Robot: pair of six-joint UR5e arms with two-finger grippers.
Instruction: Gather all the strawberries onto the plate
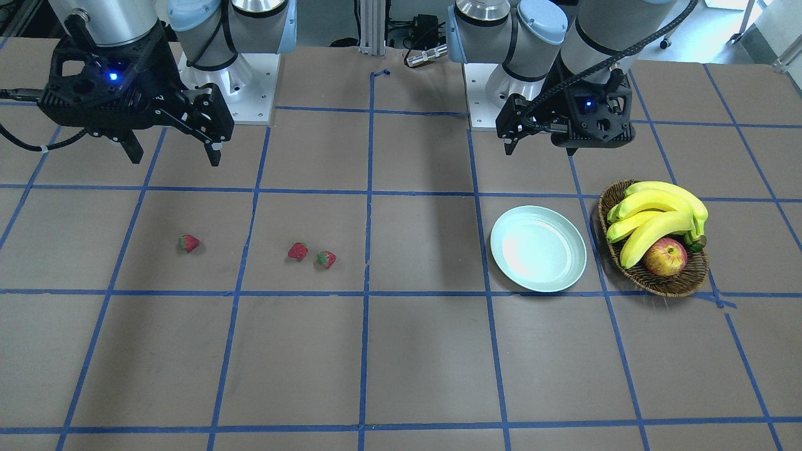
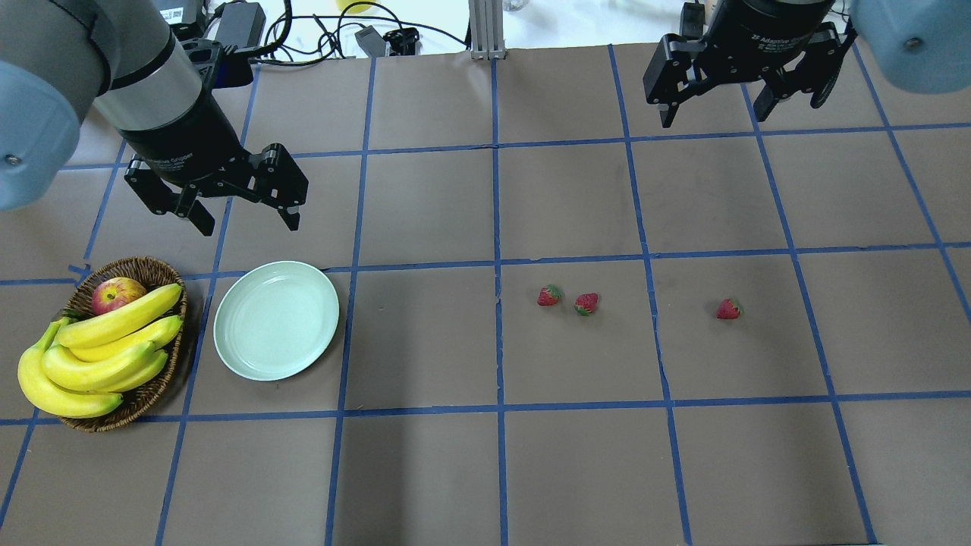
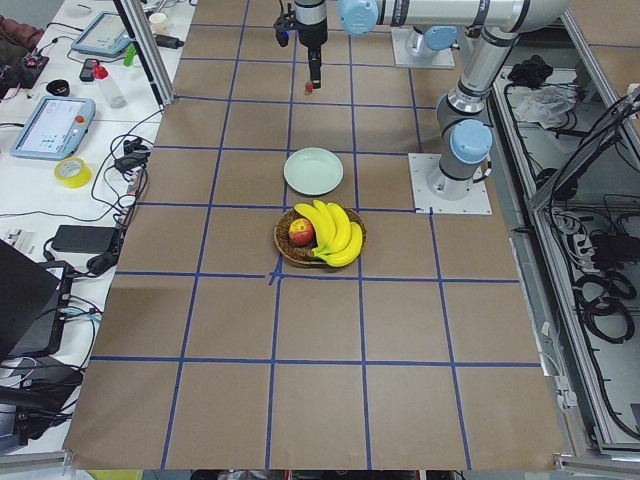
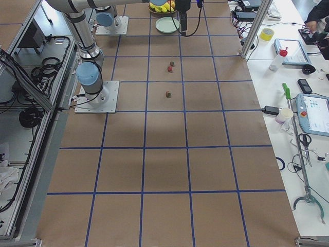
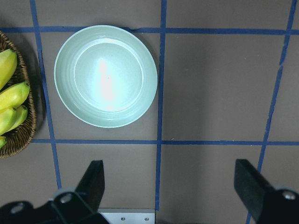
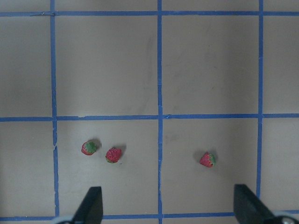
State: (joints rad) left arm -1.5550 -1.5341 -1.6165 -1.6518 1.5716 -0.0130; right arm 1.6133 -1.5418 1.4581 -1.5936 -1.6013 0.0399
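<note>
Three small red strawberries lie on the brown table. Two sit close together (image 2: 549,295) (image 2: 586,303) and one lies apart to the right (image 2: 728,309). They also show in the right wrist view (image 6: 88,148) (image 6: 113,154) (image 6: 207,159). The pale mint plate (image 2: 276,319) is empty and sits on the left, also in the left wrist view (image 5: 106,75). My left gripper (image 2: 249,220) is open and empty, held above the table just behind the plate. My right gripper (image 2: 714,114) is open and empty, high and well behind the strawberries.
A brown wicker basket (image 2: 144,269) with bananas (image 2: 98,349) and a red-yellow apple (image 2: 116,293) stands just left of the plate. Blue tape lines grid the table. Cables and equipment lie past the far edge.
</note>
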